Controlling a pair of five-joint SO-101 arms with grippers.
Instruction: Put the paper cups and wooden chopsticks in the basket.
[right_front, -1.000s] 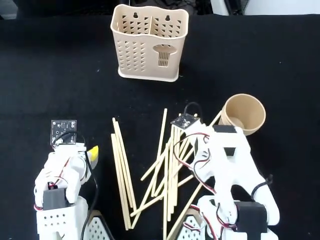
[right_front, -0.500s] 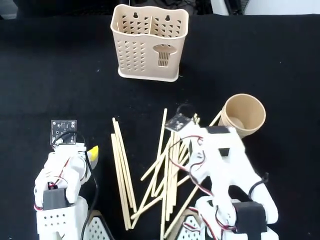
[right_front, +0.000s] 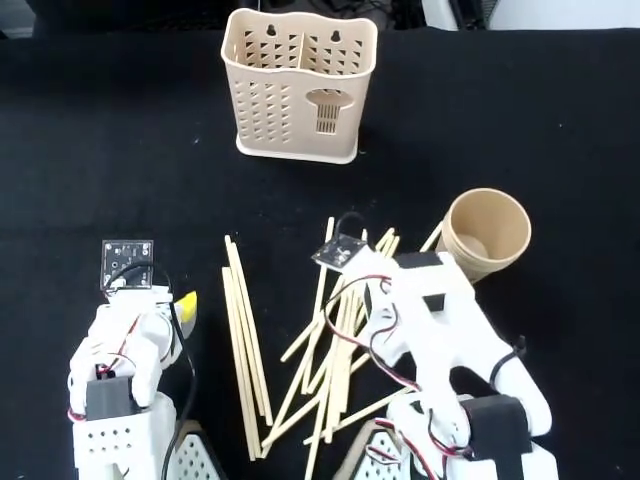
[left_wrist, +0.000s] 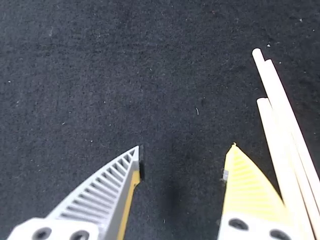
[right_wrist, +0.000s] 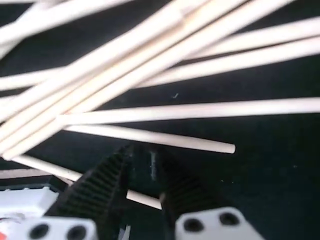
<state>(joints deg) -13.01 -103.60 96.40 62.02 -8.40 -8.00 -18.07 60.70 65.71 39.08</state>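
Two arms: the left arm (right_front: 125, 350) and the right arm (right_front: 440, 335) stand side by side at the near edge of the table (right_front: 120, 150), which is covered in black cloth.
Left gripper (left_wrist: 182, 162): wide open, its grey and yellow fingers well apart, low over bare cloth. Three chopstick ends (left_wrist: 280, 125) lie just beside the yellow finger (left_wrist: 247, 190); none sits between the jaws.
Right gripper (right_wrist: 151, 162): narrowed to a thin slit, its black fingertips almost together. It points down at the cloth at the edge of the crossed sticks. One stick (right_wrist: 150, 137) lies just beyond the tips, and another (right_wrist: 142, 197) runs crosswise under the fingers.
Wooden chopsticks (right_front: 335, 335): a loose crossed pile on the cloth between the two arms, partly under the right arm's wrist. A tighter bundle (right_front: 245, 340) lies parallel at the pile's left side, nearest the left arm.
Paper cup (right_front: 487, 232): on the cloth to the right of the pile, mouth facing up, just beside the right arm. One stick tip reaches its side.
Basket (right_front: 298, 120): beige, perforated, upright at the far side of the table, with two compartments. It stands well apart from the chopsticks and the cup.
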